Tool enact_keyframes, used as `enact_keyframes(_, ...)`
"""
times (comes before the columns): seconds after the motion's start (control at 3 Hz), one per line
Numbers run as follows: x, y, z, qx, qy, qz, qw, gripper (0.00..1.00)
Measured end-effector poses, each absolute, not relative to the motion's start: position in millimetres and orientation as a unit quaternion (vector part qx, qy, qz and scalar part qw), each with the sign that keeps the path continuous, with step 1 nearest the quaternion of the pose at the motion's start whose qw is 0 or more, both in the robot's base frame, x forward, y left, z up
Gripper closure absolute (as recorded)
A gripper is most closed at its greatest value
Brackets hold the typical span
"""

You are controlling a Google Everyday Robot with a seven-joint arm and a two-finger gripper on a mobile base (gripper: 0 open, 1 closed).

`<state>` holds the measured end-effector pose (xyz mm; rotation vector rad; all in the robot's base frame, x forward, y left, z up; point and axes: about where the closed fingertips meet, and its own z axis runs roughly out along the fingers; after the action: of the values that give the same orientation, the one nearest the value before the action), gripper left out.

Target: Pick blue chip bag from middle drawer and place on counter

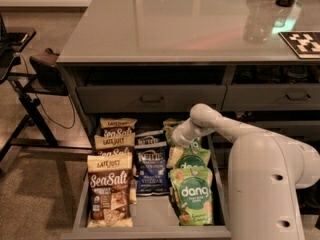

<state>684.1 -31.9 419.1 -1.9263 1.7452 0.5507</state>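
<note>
The middle drawer [150, 213] is pulled out below the counter [170, 24]. The blue chip bag [151, 170], navy with white "Kettle" and "Vinegar" lettering, lies in the drawer's middle column, and a second navy bag [149, 139] lies behind it. Tan "Sea Salt" bags [110, 189] fill the left column and green "dang" bags [192, 194] the right. My gripper [176, 142] reaches down from the white arm [210, 124] over the back of the green column, just right of the blue bags. It is mostly hidden by the wrist.
Grey drawer fronts with dark handles [150, 99] sit under the counter edge. A clear cup [257, 21] and a black-and-white marker tile [302, 43] rest on the counter's right side. A dark chair and stand [30, 79] are on the left. My white base [270, 184] fills the lower right.
</note>
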Motion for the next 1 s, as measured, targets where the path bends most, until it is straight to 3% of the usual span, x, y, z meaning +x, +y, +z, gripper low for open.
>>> enact_keyframes(1.0, 649, 13, 422, -0.750, 0.593, 0.217, 0.196, 0.00)
